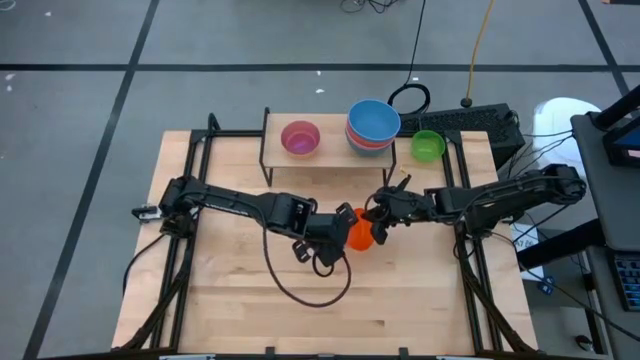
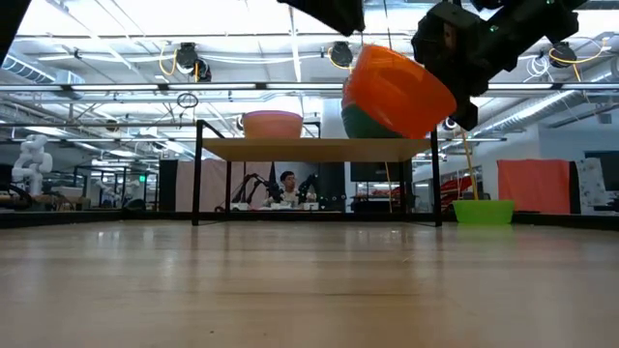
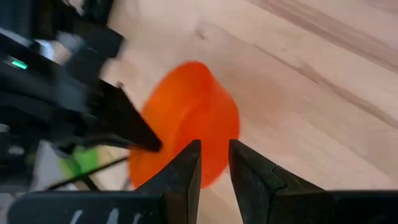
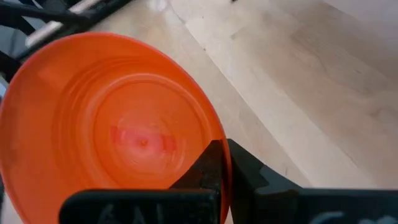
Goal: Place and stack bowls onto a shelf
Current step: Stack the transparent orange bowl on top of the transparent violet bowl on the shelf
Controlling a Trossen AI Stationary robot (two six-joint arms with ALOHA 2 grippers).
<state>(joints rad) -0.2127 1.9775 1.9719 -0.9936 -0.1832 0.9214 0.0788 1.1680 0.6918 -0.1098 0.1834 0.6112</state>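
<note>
Broad light-wood worktop (image 1: 240, 290) below, with the shelf (image 1: 335, 160) standing at its far edge as the landmark. On the shelf: a pink bowl (image 1: 300, 138) toward one end, and beside it a stack topped by a blue bowl (image 1: 373, 120) over reddish ones. Off the shelf's end, down on the worktop: a green bowl (image 1: 428, 146). In front of the shelf, near its middle and lifted clear of the worktop: an orange bowl (image 2: 392, 92), tilted, with a teal-looking one from the shelf's stack showing behind it in the low view. Right end effector (image 4: 222, 163) pinched thin on the orange bowl's rim, one finger inside the wall, one outside. Left end effector (image 3: 214, 165) just beside the bowl's outer wall, narrowly parted, gripping nothing visible. Likely a handover or a lift toward the shelf. Risks from here: a rim pinch this thin letting the tilted bowl swing or slip free; the two end effectors knocking together at such close quarters; the bowl's edge catching the shelf's front lip and nudging the stack off balance.
</note>
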